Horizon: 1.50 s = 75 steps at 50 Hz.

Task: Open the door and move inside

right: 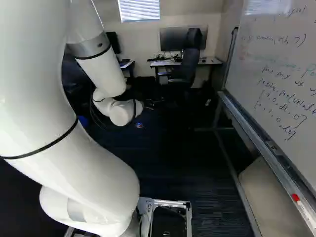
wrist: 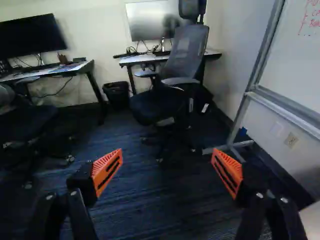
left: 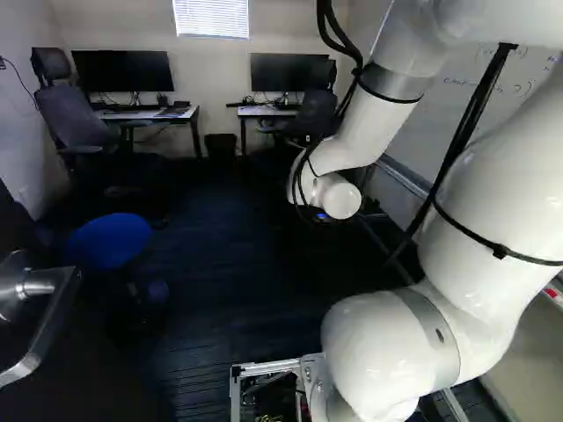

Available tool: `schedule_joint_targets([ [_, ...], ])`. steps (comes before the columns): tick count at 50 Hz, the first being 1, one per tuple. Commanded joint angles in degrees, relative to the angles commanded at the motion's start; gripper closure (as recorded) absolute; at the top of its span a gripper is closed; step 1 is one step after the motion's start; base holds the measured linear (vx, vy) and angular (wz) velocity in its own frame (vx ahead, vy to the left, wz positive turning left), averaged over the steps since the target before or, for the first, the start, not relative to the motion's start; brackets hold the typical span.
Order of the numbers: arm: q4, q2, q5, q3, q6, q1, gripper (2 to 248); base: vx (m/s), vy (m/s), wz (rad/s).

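Nearer us than the blue stool [left: 107, 240], one dark door [left: 92, 378], lever handle [left: 51, 330] fitted, seemingly open; right of the stool, our end effector [wrist: 167, 151], spread and empty; advised: we roll in slowly, straight, base [right: 173, 202] clear of that handle.

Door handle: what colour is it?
The door handle is shiny silver, seen best in the left base view.

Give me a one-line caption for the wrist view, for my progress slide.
Open gripper facing an office chair at a desk, with a waste bin and a whiteboard on either side.
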Motion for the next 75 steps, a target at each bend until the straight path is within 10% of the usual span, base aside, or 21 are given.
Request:
schedule_joint_targets([
  [75,-11.02,13.76,-2.42,14.88,0.00,-2.16,3,0.000,0.000,0.000],
])
